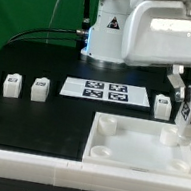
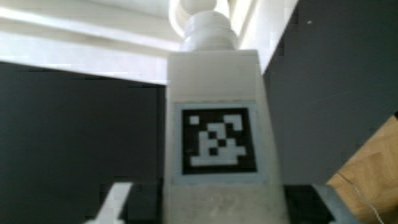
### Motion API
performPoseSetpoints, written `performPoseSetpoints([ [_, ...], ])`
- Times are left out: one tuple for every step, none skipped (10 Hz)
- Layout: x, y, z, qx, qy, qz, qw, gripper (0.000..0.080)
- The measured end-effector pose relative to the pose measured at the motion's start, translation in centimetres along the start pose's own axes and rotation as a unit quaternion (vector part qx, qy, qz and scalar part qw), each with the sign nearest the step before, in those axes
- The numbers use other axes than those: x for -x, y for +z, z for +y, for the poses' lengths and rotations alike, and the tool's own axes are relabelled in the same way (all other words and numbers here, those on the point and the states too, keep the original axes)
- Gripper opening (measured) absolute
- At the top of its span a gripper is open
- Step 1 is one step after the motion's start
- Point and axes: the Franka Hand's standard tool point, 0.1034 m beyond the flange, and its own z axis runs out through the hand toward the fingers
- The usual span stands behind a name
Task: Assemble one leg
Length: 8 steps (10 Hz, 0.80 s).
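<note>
Black desk [image 1: 38, 124] and green backdrop [image 1: 29, 1] frame a hand [image 1: 188, 108] clamped around the leg [image 2: 219, 110], which hangs tilted just over the white panel [image 1: 123, 157] near its far corner socket [image 1: 170, 137], apparently lined up for seating there.

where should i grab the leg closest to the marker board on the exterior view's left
Take that leg by its two flat side faces, coming straight down from above. It sits squarely on the table, with open gaps toward the neighbour leg and the marker board, so fingers should fit on either side.
</note>
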Motion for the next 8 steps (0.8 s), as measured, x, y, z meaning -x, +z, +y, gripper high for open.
performPoseSetpoints([
  [-0.1,-0.1,0.0,0.000,0.000,0.001,1.000,0.0294],
  [-0.1,-0.1,0.0,0.001,0.000,0.005,1.000,0.0294],
  [-0.1,0.0,0.1,0.003,-0.001,0.020,1.000,0.0294],
  [0.0,0.0,0.1,0.003,-0.001,0.018,1.000,0.0294],
  [-0.2,0.1,0.2,0.005,-0.002,0.031,0.999,0.0294],
  [0.0,0.5,0.4,0.008,-0.002,0.051,0.999,0.0294],
  [0.3,0.9,0.4,0.008,-0.002,0.047,0.999,0.0294],
  [0.4,1.2,0.5,0.008,-0.002,0.046,0.999,0.0294],
])
